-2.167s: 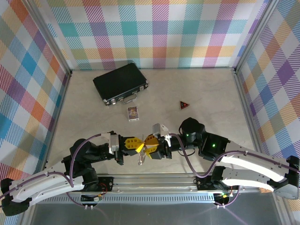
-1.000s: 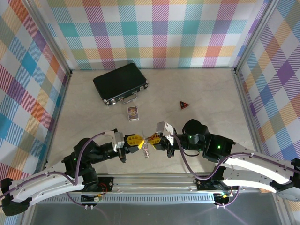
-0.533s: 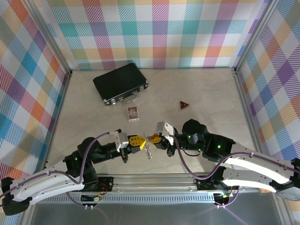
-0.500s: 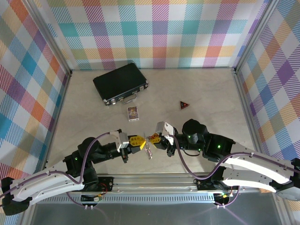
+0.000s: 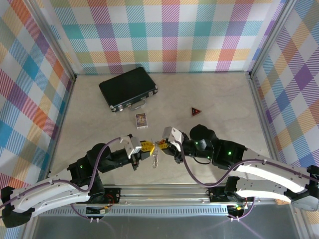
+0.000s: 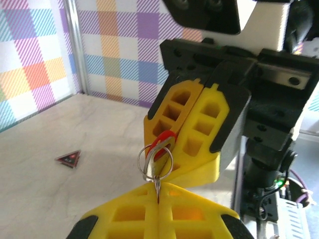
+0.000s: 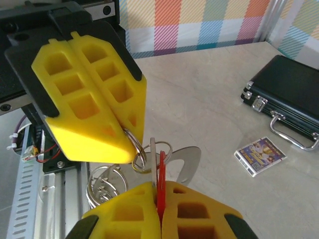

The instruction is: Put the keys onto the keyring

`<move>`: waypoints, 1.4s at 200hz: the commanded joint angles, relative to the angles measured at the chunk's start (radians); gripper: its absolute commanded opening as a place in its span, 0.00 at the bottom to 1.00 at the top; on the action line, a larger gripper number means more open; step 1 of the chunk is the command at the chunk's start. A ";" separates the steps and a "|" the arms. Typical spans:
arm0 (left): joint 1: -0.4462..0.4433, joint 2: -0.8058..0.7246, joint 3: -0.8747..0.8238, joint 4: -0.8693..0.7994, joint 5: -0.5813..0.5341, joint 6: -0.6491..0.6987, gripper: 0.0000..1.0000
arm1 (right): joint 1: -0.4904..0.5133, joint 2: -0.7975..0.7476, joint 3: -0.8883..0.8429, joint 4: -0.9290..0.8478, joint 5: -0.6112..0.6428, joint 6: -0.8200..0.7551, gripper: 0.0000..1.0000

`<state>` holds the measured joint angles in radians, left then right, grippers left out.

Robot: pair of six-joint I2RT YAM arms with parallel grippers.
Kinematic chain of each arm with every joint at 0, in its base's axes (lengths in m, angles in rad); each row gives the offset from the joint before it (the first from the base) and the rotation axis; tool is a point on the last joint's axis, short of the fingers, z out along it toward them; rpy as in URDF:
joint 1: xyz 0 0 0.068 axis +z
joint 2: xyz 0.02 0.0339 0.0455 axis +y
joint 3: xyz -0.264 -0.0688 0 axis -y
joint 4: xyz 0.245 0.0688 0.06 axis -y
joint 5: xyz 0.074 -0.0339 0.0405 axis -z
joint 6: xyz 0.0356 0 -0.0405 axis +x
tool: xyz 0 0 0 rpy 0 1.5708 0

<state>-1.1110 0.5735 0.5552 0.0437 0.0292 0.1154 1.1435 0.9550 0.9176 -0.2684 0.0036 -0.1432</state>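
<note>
In the top external view my left gripper [image 5: 150, 148] and right gripper [image 5: 159, 145] meet tip to tip above the table's near middle. The keys [image 7: 161, 164], a silvery blade with a red tag, are pinched in my shut right gripper [image 7: 160, 185]. A small silvery ring [image 6: 155, 160] runs through the key's head, and my left gripper [image 6: 158, 185] is shut on its wire. The keyring [image 7: 102, 186], with its row of small metal pieces [image 5: 155, 159], hangs below the left gripper's yellow fingers [image 7: 94, 114]. It dangles between both grippers.
A black case [image 5: 128, 88] with a metal handle lies at the back left. A small card [image 5: 141, 120] sits in front of it. To the right lies a dark red triangular piece [image 5: 196, 111]. Checked walls close three sides.
The two grippers have edged a little forward. The right one has closed, and the hanging keyring has swung slightly between them.
</note>
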 commanded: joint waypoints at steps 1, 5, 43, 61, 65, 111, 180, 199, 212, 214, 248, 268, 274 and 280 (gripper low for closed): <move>-0.003 -0.003 0.024 -0.027 -0.052 0.011 0.17 | -0.005 0.004 0.051 -0.016 0.048 0.001 0.00; -0.004 -0.004 0.020 -0.021 -0.052 0.009 0.21 | -0.004 0.009 0.054 -0.022 0.050 0.003 0.00; -0.003 -0.031 -0.006 0.000 -0.101 -0.004 0.47 | -0.021 0.070 0.096 -0.084 0.088 0.022 0.00; -0.004 -0.052 -0.025 -0.001 -0.136 -0.016 0.59 | -0.061 0.107 0.118 -0.114 0.088 0.073 0.00; -0.003 -0.057 -0.029 0.002 -0.139 -0.019 0.63 | -0.075 0.116 0.124 -0.123 0.090 0.085 0.00; -0.004 -0.081 -0.054 -0.033 -0.317 -0.038 1.00 | -0.200 0.223 0.175 -0.170 0.088 0.172 0.00; -0.003 -0.101 -0.096 -0.056 -0.490 -0.085 1.00 | -0.324 0.487 0.285 -0.166 0.016 0.262 0.00; -0.003 -0.125 -0.118 -0.046 -0.502 -0.086 1.00 | -0.328 0.536 0.311 -0.155 0.019 0.261 0.00; -0.003 -0.137 -0.131 -0.040 -0.511 -0.087 1.00 | -0.334 0.568 0.327 -0.146 0.016 0.266 0.00; -0.003 -0.139 -0.132 -0.039 -0.514 -0.086 1.00 | -0.334 0.572 0.330 -0.144 0.014 0.268 0.00; -0.003 -0.155 -0.149 -0.026 -0.524 -0.075 1.00 | -0.337 0.635 0.362 -0.131 -0.027 0.289 0.00; -0.003 -0.153 -0.150 -0.012 -0.519 -0.063 1.00 | -0.337 0.642 0.350 -0.127 -0.045 0.308 0.00; -0.003 -0.151 -0.152 -0.007 -0.520 -0.059 1.00 | -0.338 0.639 0.337 -0.123 -0.052 0.314 0.00; -0.003 -0.148 -0.151 -0.003 -0.520 -0.056 1.00 | -0.337 0.636 0.326 -0.116 -0.064 0.319 0.00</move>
<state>-1.1110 0.4297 0.4152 0.0010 -0.4667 0.0418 0.8116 1.5917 1.2503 -0.4049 -0.0086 0.1360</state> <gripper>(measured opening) 0.996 0.046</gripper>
